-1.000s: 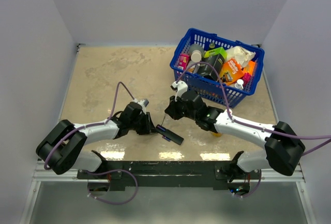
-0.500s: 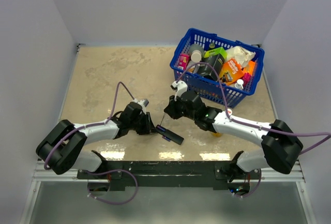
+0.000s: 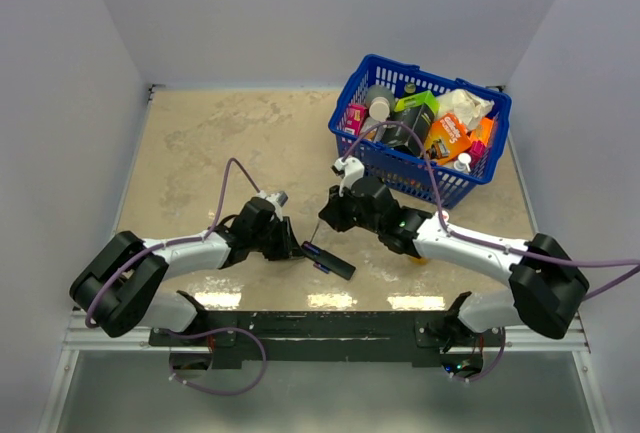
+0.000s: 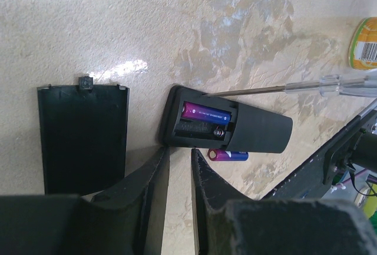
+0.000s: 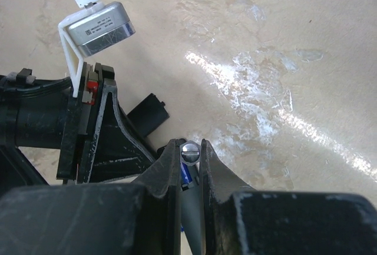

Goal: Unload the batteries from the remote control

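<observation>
Far left: bare beige stone-look tabletop (image 3: 210, 133), open.
Far right: blue plastic mesh basket (image 3: 455, 185) blocks.
One long side of slim black remote control (image 4: 259, 128): thin grey metal stick (image 4: 253, 90) crosses.
Past its compartment end: flat black rectangular cover (image 4: 82, 137).
Other long side: small purple loose battery (image 4: 228, 155), seemingly touching.

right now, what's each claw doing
left claw: slightly open, nothing between its fingers, next to the end of the remote
right claw: closed on the screwdriver
</observation>
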Controlling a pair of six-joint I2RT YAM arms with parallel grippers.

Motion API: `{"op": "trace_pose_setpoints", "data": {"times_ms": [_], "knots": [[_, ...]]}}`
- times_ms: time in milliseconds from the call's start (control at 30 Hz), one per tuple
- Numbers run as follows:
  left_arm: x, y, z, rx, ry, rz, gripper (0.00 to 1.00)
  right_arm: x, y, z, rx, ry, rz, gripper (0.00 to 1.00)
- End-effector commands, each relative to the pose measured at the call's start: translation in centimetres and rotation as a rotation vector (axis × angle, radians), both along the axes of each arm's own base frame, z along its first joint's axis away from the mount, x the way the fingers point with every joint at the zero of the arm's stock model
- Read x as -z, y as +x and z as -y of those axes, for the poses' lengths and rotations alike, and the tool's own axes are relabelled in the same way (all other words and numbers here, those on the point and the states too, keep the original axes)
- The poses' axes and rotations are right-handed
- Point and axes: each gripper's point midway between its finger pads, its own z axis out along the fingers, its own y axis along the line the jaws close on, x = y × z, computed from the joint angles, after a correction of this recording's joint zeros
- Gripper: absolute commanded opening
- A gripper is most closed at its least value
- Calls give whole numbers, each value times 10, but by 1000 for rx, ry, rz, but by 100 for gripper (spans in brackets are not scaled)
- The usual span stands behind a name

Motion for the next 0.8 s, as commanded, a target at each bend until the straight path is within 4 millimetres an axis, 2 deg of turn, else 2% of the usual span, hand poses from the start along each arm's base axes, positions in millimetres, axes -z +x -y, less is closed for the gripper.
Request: {"op": "trace_pose_setpoints", "data": {"times_ms": [0,333,600,767], "knots": [[-3,7,4,-18,-10,20,25,-17,-1,3,5,-16,13,0],[-3,7,5,-14,-8,20,25,-11,-5,5,-3,-14,-1,0],[-3,7,5,-13,-9,21,25,-33,1,4,16,6,34,0],[-3,7,5,-16,-7,21,25,-38,0,7,18,-5,33,0]]}}
